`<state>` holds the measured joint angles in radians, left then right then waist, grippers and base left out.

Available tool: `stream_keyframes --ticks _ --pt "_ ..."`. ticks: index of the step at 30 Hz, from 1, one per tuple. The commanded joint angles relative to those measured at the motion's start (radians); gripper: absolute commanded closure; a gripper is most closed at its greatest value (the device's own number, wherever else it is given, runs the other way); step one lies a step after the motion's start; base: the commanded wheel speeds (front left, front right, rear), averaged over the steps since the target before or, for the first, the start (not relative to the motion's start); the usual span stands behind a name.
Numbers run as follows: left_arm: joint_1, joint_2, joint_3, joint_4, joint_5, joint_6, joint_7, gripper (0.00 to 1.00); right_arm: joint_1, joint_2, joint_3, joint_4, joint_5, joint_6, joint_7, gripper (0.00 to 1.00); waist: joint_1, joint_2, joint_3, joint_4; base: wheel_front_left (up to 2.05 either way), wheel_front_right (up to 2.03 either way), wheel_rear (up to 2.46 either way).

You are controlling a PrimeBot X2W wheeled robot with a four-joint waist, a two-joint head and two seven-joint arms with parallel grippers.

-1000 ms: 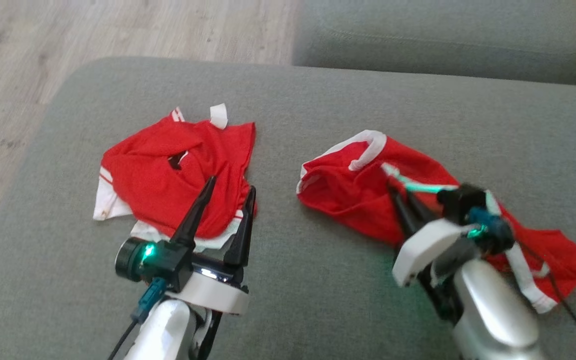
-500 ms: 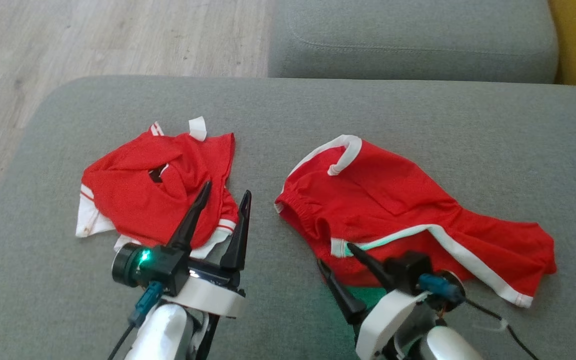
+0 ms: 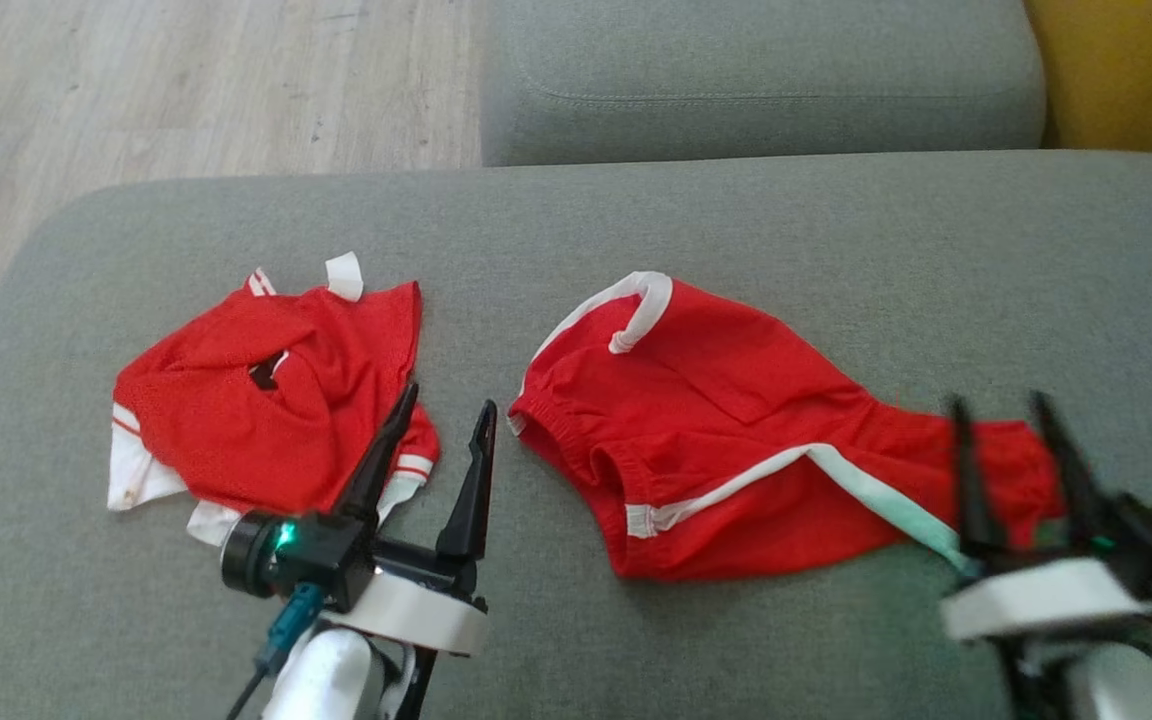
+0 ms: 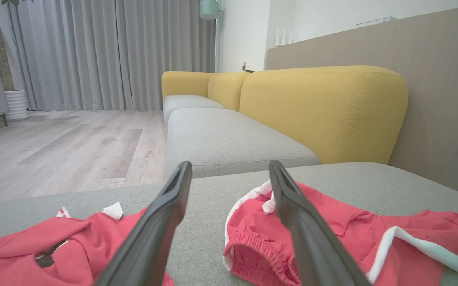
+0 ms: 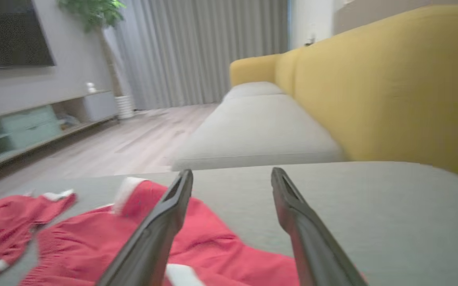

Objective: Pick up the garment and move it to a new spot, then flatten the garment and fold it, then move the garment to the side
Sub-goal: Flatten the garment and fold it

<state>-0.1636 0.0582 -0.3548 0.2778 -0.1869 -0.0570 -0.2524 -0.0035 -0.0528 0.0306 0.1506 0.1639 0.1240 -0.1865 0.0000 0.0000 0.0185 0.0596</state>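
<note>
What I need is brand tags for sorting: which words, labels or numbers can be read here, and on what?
No text can be read.
red shorts: plain white trim, no lettering.
red top: white bands and a white tab, blank or too small to tell.

Home, living room. Long sofa runs far into room: grey seat cushions (image 3: 736, 200), yellow backrest (image 4: 324, 111). Pale wood-plank floor (image 4: 54, 147) left of sofa. Full-height grey curtains (image 4: 94, 55) across far wall. Dark flat television (image 5: 10, 31) on left wall, with low cabinet (image 5: 34, 127) with open shelves beneath. Leafy plant (image 5: 94, 12) in white ribbed pot (image 4: 16, 104) at far left, near curtains. Teal lamp shade (image 4: 208, 8) above far end of sofa. Beige wall panel (image 4: 431, 59) behind backrest, right.
</note>
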Motion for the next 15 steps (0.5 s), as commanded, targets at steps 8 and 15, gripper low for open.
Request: stream_keyframes --ticks 8,15 --pt "-0.003 -0.002 0.005 -0.014 -0.023 -0.002 -0.009 0.0 0.028 0.002 -0.149 0.001 -0.059 0.007 -0.061 0.0 0.0 0.0 0.02 -0.011 0.0 0.0 0.0" --pt "-0.019 -0.006 -0.058 0.034 -0.088 -0.035 0.035 0.0 0.014 0.002 -0.142 0.008 -0.057 0.007 -0.07 0.0 0.0 0.0 0.033 -0.033 0.0 0.0 0.0"
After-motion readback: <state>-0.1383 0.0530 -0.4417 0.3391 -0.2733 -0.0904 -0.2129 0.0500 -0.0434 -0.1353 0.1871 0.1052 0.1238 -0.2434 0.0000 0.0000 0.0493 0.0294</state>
